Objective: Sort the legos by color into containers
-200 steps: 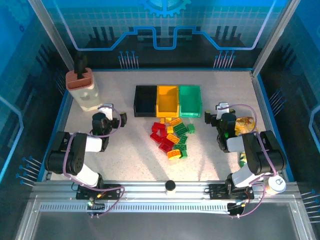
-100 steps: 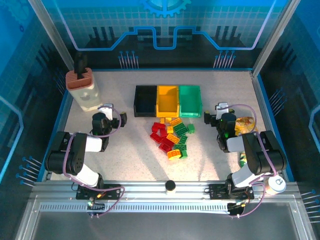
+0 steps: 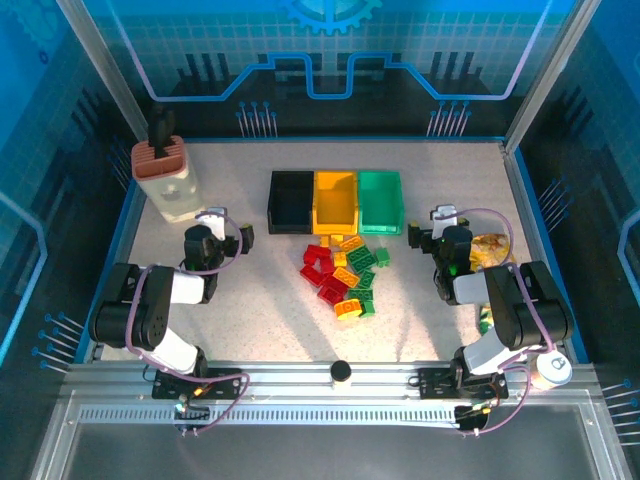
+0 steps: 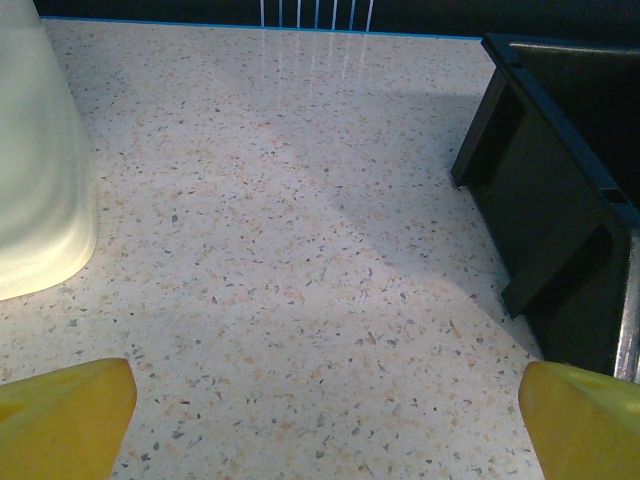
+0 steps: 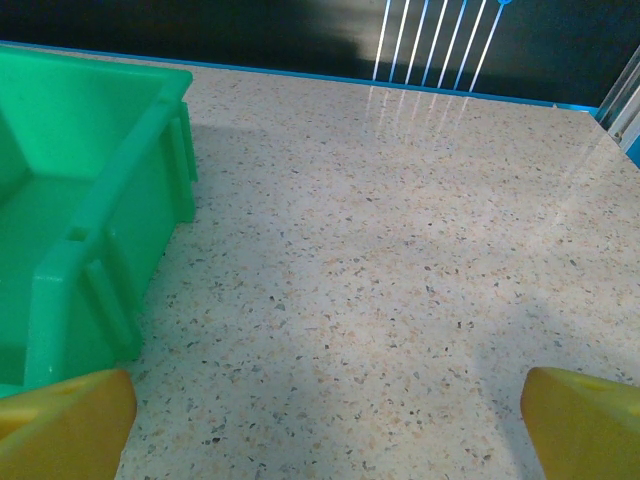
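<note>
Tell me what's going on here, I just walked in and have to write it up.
Two robot arms are set to sort legos by color, but nothing is held. The left gripper and right gripper are open over bare table, either side of the pile. The legos lie heaped in front of the black bin, yellow bin and green bin, which look empty.

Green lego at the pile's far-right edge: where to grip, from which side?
Probably from above with the open right end effector, fingers on opposite side walls. The green lego lies flat with bare table to its right, while other legos crowd its left.
</note>
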### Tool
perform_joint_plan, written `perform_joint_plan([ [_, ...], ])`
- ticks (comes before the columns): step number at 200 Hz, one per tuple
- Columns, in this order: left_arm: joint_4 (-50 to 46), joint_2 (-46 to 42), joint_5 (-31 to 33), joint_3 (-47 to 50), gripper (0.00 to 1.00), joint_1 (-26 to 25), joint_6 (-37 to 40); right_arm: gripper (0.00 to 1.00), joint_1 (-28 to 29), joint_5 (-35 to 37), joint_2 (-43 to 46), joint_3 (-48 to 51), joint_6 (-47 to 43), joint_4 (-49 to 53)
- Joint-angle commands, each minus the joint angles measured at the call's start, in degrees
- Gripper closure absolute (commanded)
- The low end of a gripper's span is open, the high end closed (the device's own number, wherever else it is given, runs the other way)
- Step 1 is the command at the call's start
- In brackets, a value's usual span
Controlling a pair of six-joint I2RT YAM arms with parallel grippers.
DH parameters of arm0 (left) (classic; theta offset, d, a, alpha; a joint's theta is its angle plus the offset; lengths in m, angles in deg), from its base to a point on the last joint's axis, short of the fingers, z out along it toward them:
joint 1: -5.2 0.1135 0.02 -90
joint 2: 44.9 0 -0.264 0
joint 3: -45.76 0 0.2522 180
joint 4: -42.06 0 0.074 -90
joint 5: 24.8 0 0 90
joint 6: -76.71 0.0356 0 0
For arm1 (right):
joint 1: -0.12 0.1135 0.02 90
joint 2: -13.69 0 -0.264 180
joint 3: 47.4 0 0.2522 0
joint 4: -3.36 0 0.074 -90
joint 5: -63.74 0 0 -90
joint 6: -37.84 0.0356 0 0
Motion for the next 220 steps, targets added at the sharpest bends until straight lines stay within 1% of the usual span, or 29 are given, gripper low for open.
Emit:
perform_joint_plan([
  [1, 1.4, -0.7, -1.0, -0.8, 0.01, 0.5, 0.2, 0.00, -0.1, -0.6, 0.5, -0.5, 0.2, -0.2],
  [12, 1.2, -0.7, -1.0, -1.0, 0.01, 0.5, 0.0, 0.00, -0.1, -0.6, 0.5, -0.5, 0.2, -0.2],
  [21, 1.0, -0.7, 1.2, -0.9, 0.01, 0.6, -0.6, 0.00, -0.2, -0.7, 0.5, -0.6, 0.3, -0.1],
  [37, 0.6, -0.8, 2.2, -1.1, 0.01, 0.5, -0.5, 0.00, -0.6, -1.4, 0.6, -0.6, 0.4, 0.1],
  [41, 0.5, -1.1, 4.0, -1.3, 0.01, 0.3, -0.6, 0.00, -0.4, -1.4, 0.9, -0.4, 0.1, -0.6],
  [46, -0.8, -2.2, 8.1, -1.8, 0.01, -0.7, -0.8, 0.00, 0.3, -0.6, 2.8, -0.2, -0.7, -0.1],
  [50, -3.8, -4.2, 11.2, -2.7, 0.01, -1.8, -0.5, 0.00, 1.3, 0.3, 5.5, -0.5, -1.7, 2.7],
  [60, -16.8, -10.0, 18.5, -7.3, 0.01, -5.0, 0.7, 0.00, 4.4, 1.2, 13.5, -3.4, -4.7, 13.8],
  [69, -29.1, -14.5, 22.0, -13.5, 0.01, -7.1, -0.3, 0.00, 6.1, 1.3, 19.9, -7.3, -2.7, 24.5],
  [78, -41.7, -16.9, 21.7, -20.2, 0.01, -7.6, -3.5, 0.00, 6.6, 2.5, 24.2, -12.0, 5.6, 36.4],
  [84, -49.5, -17.7, 22.5, -23.9, 0.01, -7.6, -7.1, 0.00, 6.3, 3.9, 26.7, -15.8, 13.1, 49.5],
  [88, -54.6, -17.8, 23.9, -26.3, 0.01, -7.4, -11.6, 0.00, 5.8, 5.1, 27.6, -17.9, 17.3, 57.5],
  [93, -61.8, -17.8, 25.4, -29.8, 0.01, -7.0, -19.0, 0.00, 5.3, 9.0, 28.5, -18.7, 24.1, 61.6],
  [96, -66.1, -17.7, 24.3, -31.5, 0.01, -6.6, -22.8, 0.00, 4.4, 8.7, 29.0, -19.2, 27.7, 63.9],
  [99, -69.2, -17.5, 21.2, -33.3, 0.01, -5.7, -24.6, 0.00, 3.3, 5.4, 29.4, -19.6, 28.9, 65.3],
  [105, -72.4, -17.1, 11.2, -35.6, 0.01, -3.7, -24.3, 0.00, 0.8, -3.5, 29.9, -19.5, 28.8, 65.1],
  [108, -73.3, -16.7, 6.5, -36.1, 0.01, -3.0, -23.8, 0.00, -0.2, -6.6, 29.9, -19.7, 29.0, 65.1],
  [111, -74.3, -16.6, 3.3, -37.1, 0.02, -2.6, -23.8, 0.00, -0.7, -8.6, 29.9, -20.1, 29.4, 65.9],
  [115, -75.8, -16.3, 1.5, -37.8, 0.05, -2.9, -24.1, 0.00, -0.7, -9.6, 29.6, -21.2, 29.9, 67.9],
  [124, -79.6, -16.4, 2.7, -39.7, 0.06, -5.7, -25.0, 0.00, 0.2, -11.2, 28.7, -23.6, 29.5, 72.2],
  [131, -81.6, -16.9, 5.8, -40.5, 0.06, -9.6, -24.6, 0.00, 1.6, -12.8, 28.0, -25.1, 27.8, 74.6],
  [140, -84.0, -17.5, 9.2, -41.3, 0.06, -14.9, -23.4, 0.00, 3.6, -12.7, 26.9, -27.5, 26.9, 78.9],
  [151, -87.2, -17.6, 11.3, -42.2, 0.06, -20.6, -24.1, 0.00, 6.5, -13.1, 25.6, -28.9, 25.2, 83.9],
  [163, -88.5, -17.9, 9.4, -41.3, 0.10, -24.7, -26.3, 0.00, 10.3, -11.8, 25.2, -31.6, 24.1, 88.0],
  [171, -88.5, -18.5, 8.6, -39.6, 0.13, -27.1, -28.3, 0.01, 12.8, -10.9, 25.6, -31.3, 23.8, 89.1],
  [177, -88.0, -19.1, 8.3, -38.0, 0.17, -28.9, -29.8, 0.04, 14.5, -10.3, 26.0, -30.9, 23.7, 89.6],
  [190, -85.3, -20.6, 7.3, -33.5, 0.19, -32.5, -32.6, 0.05, 17.8, -8.4, 26.9, -29.7, 25.0, 90.4],
  [199, -82.7, -21.4, 6.0, -30.0, 0.20, -34.1, -34.1, 0.06, 19.0, -8.3, 27.2, -28.0, 26.0, 90.3],
  [220, -79.7, -22.3, 3.7, -25.1, 0.21, -36.4, -37.1, 0.15, 19.5, -9.9, 25.8, -25.2, 28.1, 89.9],
])
